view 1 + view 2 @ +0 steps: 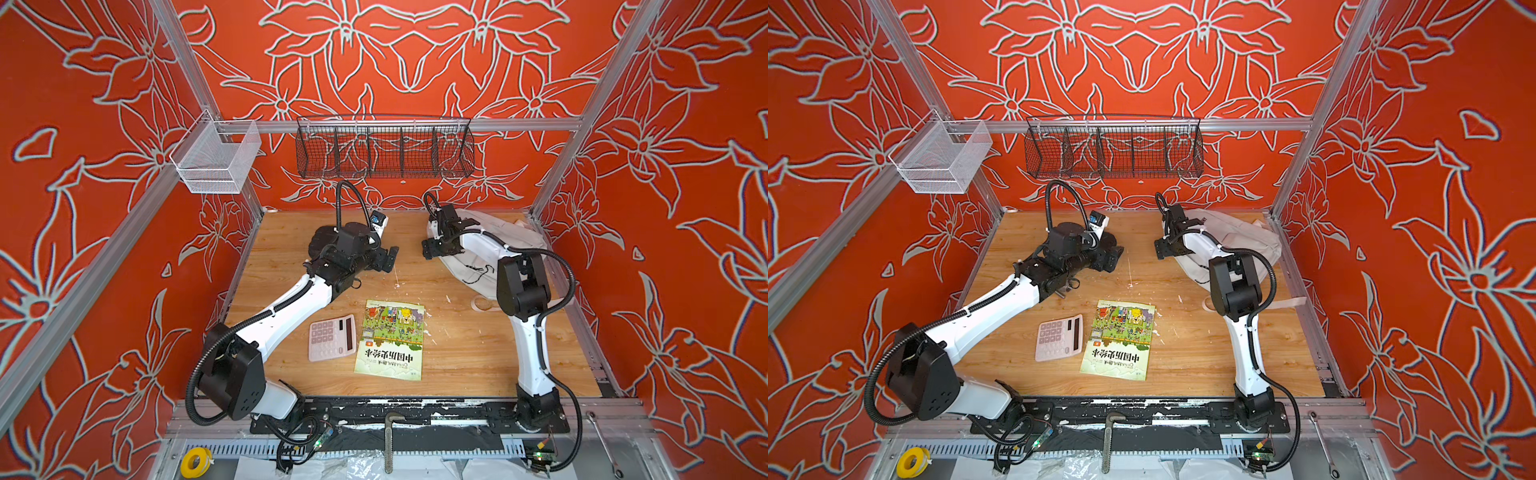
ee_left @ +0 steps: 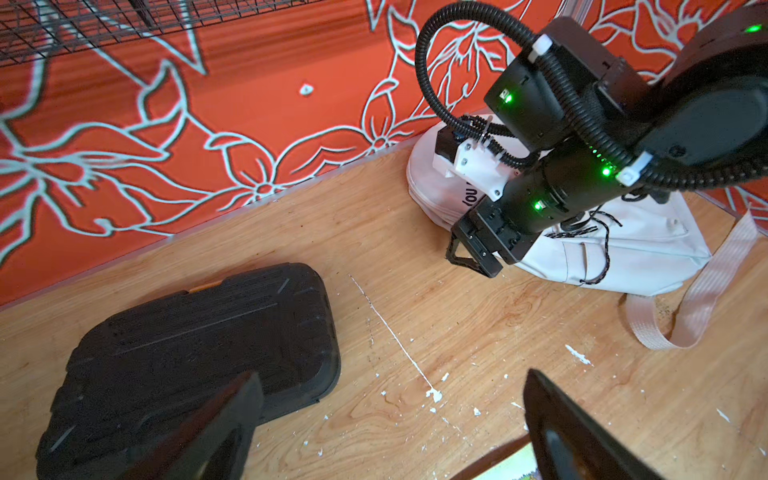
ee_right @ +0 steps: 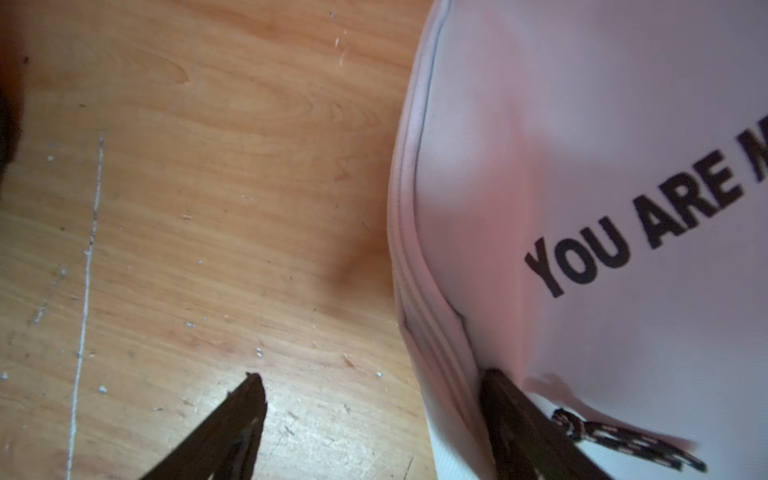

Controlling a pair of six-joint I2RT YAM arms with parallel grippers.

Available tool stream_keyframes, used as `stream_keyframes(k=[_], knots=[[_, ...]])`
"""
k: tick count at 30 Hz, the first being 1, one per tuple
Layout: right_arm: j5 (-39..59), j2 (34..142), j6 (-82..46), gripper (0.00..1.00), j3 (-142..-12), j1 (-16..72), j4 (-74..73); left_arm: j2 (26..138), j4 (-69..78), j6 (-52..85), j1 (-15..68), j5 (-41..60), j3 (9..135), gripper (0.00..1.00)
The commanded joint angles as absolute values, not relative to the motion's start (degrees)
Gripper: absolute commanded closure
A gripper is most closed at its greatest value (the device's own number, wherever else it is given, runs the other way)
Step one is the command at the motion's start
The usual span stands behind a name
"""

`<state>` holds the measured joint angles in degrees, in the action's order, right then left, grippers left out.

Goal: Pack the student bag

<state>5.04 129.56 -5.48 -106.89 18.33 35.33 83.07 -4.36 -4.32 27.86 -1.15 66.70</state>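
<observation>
Fabric student bag (image 3: 582,145) (white, soft, black lettering) lies on grainy wooden table (image 3: 208,166); left fingers (image 2: 216,428) and right fingers (image 3: 232,428) spread wide.

We find the backpack (image 1: 525,235) in the back right corner of the table (image 1: 457,370), and the case (image 2: 199,345) at the back, left of centre. Toward the front, the calculator (image 1: 332,337) lies just left of the book (image 1: 391,340).
</observation>
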Motion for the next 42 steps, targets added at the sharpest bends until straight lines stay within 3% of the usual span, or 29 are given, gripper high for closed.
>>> stream_keyframes(k=[1,13,23,30,42], knots=[[7.45,129.72,-4.13,0.18,-107.84,18.33,40.28,84.28,-5.03,-5.88,28.21,-0.51,68.28,0.02],[24.68,119.67,-1.94,0.27,-86.62,19.15,43.34,87.05,-6.28,-8.87,28.30,0.68,72.05,0.02],[29.93,106.24,-0.46,0.33,-70.54,23.65,44.35,89.11,-8.25,-12.14,29.91,2.49,72.30,0.02],[25.00,91.08,-0.61,0.32,-66.50,23.01,42.18,89.56,-6.99,-22.49,33.99,2.80,68.32,0.05],[-0.96,78.16,-6.65,0.35,-57.22,18.68,46.34,94.13,-4.00,-35.76,42.43,7.64,64.13,0.15]])
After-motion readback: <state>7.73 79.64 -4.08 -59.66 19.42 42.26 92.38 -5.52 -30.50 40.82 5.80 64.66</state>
